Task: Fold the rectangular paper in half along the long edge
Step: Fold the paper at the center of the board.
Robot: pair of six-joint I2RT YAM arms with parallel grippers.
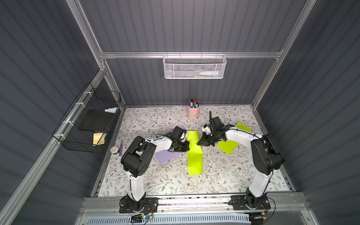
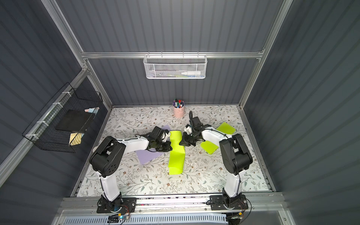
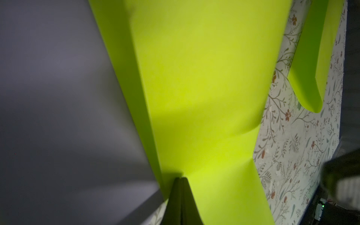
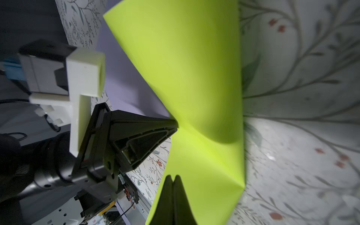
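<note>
Basket: black wire basket [image 1: 78, 144] hung on the left wall, well apart from the work.
Tabletop: floral-patterned table surface [image 1: 155, 181] carried all the papers.
Lilac sheet: flat lilac paper sheet [image 1: 165, 155] lay under the left arm's forearm, just left of centre.
Left gripper: left gripper [image 1: 188, 145] was pinched tight on the left long edge of the lime-green rectangular paper [image 1: 194, 159], about midway along it. In the right wrist view the sheet drew into creases at its tips.
Task paper: it sat at the table's centre between both grippers, long axis running front to back. It looked doubled over into a strip, narrowed where the grippers met it, with its upper layer bowed loosely.
Right gripper: right gripper [image 1: 198, 143] had its fingers pressed together, tips at the paper's right edge. Whether they pinched the sheet could not be told.
Right side: one smaller lime-green sheet [image 1: 228, 146] lay beneath the right arm.
Back: pink cup of markers [image 1: 192, 113] stood at the rear wall, below a white mesh basket [image 1: 194, 77].
</note>
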